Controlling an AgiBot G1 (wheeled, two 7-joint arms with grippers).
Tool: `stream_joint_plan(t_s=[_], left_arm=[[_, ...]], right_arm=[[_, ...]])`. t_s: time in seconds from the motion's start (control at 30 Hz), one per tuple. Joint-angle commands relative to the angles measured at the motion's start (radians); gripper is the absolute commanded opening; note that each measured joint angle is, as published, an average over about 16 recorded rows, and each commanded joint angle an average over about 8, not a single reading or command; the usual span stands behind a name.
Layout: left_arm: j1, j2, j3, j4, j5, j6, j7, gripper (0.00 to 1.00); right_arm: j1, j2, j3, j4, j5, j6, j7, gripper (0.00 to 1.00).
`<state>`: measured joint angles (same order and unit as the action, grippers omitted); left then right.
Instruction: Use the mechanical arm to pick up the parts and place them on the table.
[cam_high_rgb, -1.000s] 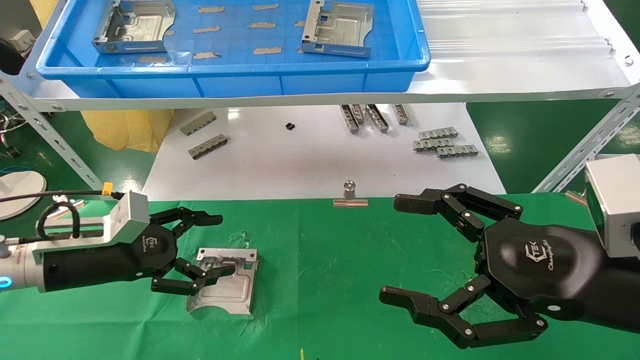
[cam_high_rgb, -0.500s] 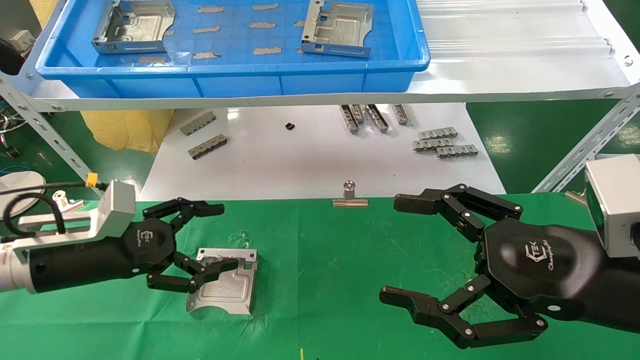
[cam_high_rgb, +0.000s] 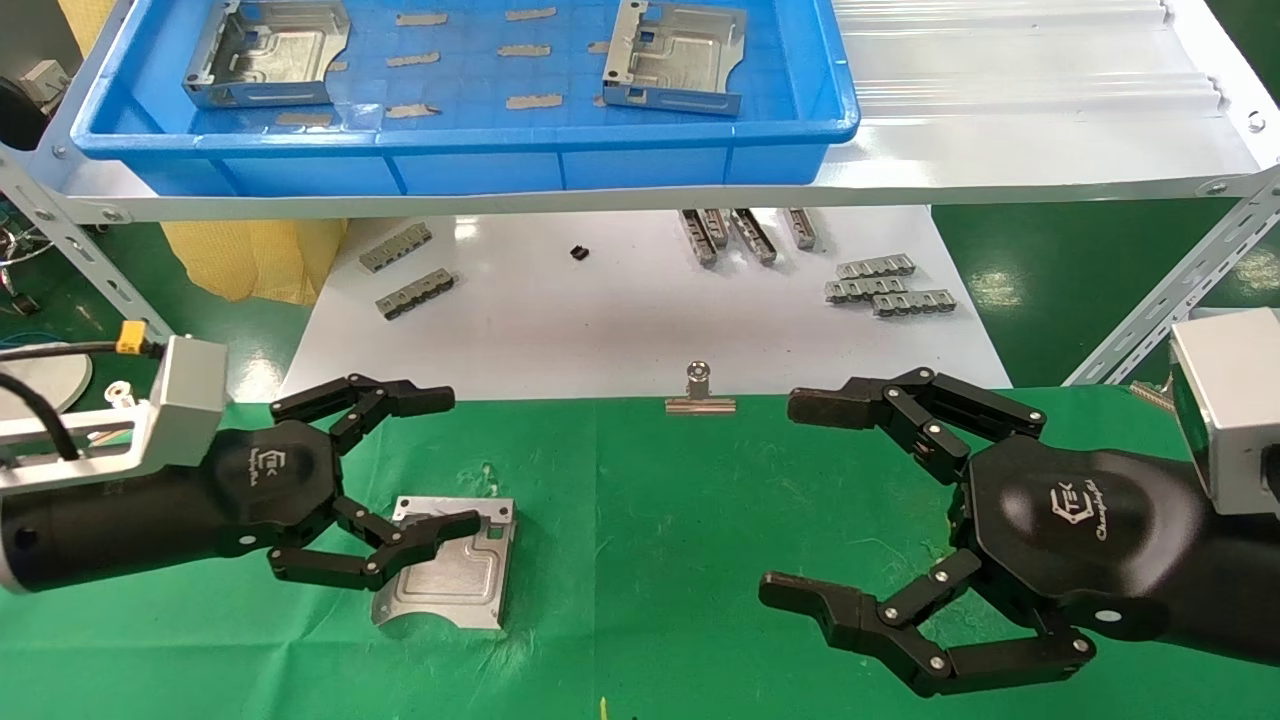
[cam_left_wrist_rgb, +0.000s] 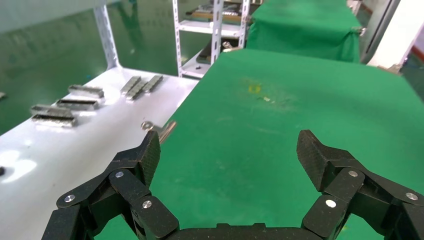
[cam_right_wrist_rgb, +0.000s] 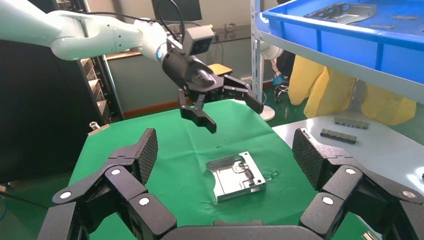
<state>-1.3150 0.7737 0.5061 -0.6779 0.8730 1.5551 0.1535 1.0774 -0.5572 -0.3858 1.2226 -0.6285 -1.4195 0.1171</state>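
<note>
Head view: left black claw gripper (cam_high_rgb: 400, 480) wide open, empty, above silver stamped sheet-metal plate (cam_high_rgb: 447, 578) lying flat on green cloth table (cam_high_rgb: 640, 520). Lift clear without clipping rim. Curved notch faces robot.
Right wrist view: plate (cam_right_wrist_rgb: 235, 176) roughly square. Right gripper (cam_high_rgb: 815, 500) open, idle.

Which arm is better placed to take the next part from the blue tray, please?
Probably the right. The right gripper hangs open and empty, roughly below the nearer part in the blue tray. The left gripper, also open, is above the part on the table, farther from that one.
</note>
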Motion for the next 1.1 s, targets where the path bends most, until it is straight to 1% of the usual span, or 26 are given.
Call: stream_joint_plan(t_s=[0.03, 0.87, 1.1], left_arm=[[0.016, -0.011, -0.015, -0.04, -0.009, -0.004, -0.022, 1.0], [0.21, -0.142, -0.198, -0.53, -0.124, -0.052, -0.298, 1.0], [0.247, -0.167, -0.233, -0.625, -0.147, -0.06, -0.347, 1.0]], right_arm=[[0.0, 0.0, 0.0, 0.0, 0.0, 0.0, 0.0, 1.0], [0.0, 0.0, 0.0, 0.0, 0.0, 0.0, 0.0, 1.0], [0.0, 0.0, 0.0, 0.0, 0.0, 0.0, 0.0, 1.0]])
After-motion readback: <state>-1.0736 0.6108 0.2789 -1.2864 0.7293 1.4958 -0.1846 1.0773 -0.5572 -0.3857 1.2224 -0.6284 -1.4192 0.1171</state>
